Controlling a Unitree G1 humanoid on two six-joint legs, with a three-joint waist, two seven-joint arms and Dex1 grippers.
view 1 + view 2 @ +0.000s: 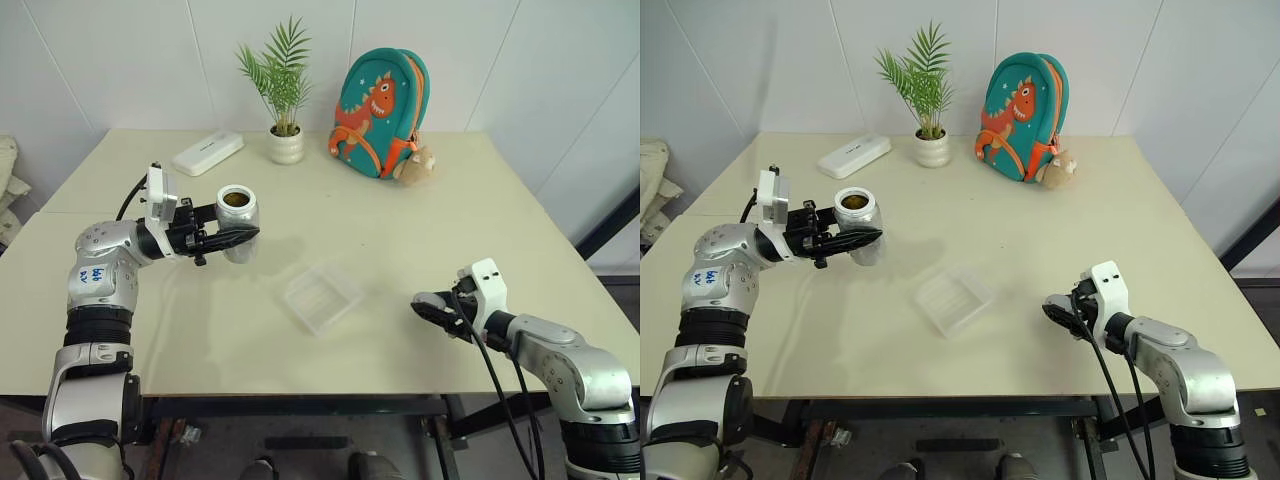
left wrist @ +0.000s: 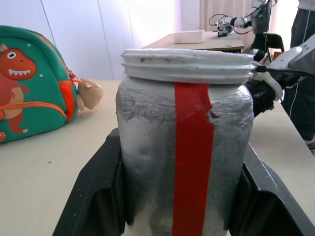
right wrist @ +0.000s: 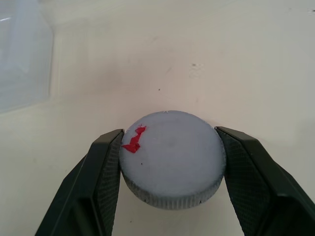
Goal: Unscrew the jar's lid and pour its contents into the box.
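My left gripper (image 1: 232, 238) is clamped and held raised at my left; my right gripper (image 1: 432, 312) hangs low, fingers pinched.

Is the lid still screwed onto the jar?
No: the jar stands open-mouthed in the left gripper, while the right gripper holds the lid.

Open bench (image 1: 400, 240) lies all around the box (image 1: 322, 297); the plant pot (image 1: 286, 146), backpack (image 1: 381, 112) and white case (image 1: 207, 153) crowd the far edge (well apart).

Open jar (image 1: 858, 222) (uncapped) in left end effector (image 1: 868, 240)
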